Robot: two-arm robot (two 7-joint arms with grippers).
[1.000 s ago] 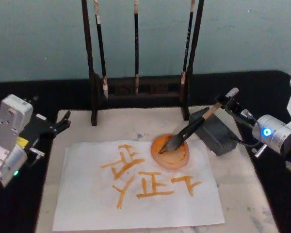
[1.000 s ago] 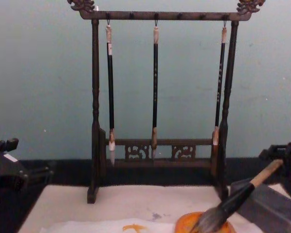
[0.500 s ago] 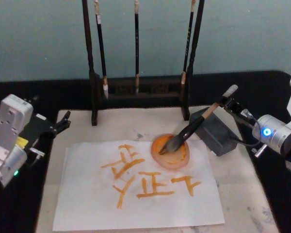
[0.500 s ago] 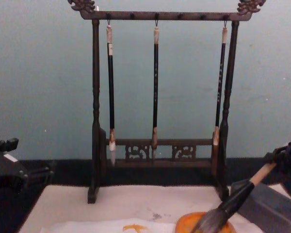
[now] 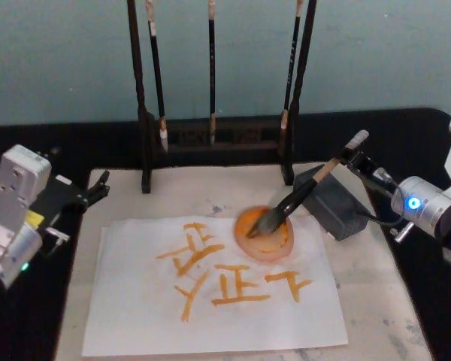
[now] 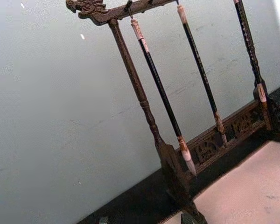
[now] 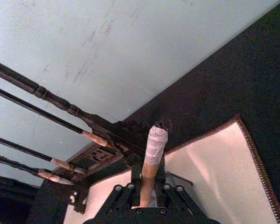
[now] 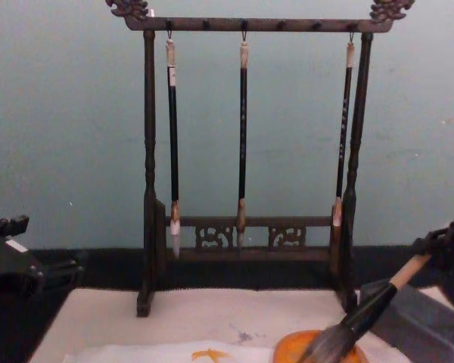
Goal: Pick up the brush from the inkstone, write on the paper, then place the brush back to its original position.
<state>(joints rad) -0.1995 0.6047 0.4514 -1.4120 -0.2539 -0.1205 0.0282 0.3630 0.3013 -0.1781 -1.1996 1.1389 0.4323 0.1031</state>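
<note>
Right gripper (image 5: 349, 156) holds brush (image 5: 297, 199) over inkstone (image 5: 335, 209), bristles seemingly in orange dish (image 5: 267, 239).

Orange brushed characters (image 5: 237, 286) on the paper (image 5: 135, 320) — the middle one reads 正.

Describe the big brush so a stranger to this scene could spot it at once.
Before the right post of the tall dark rack sits an orange dish. The brush leans bristles-down in it, held by the right gripper: thick, tan-handled, bushy, unlike the three thin black hanging brushes.
</note>
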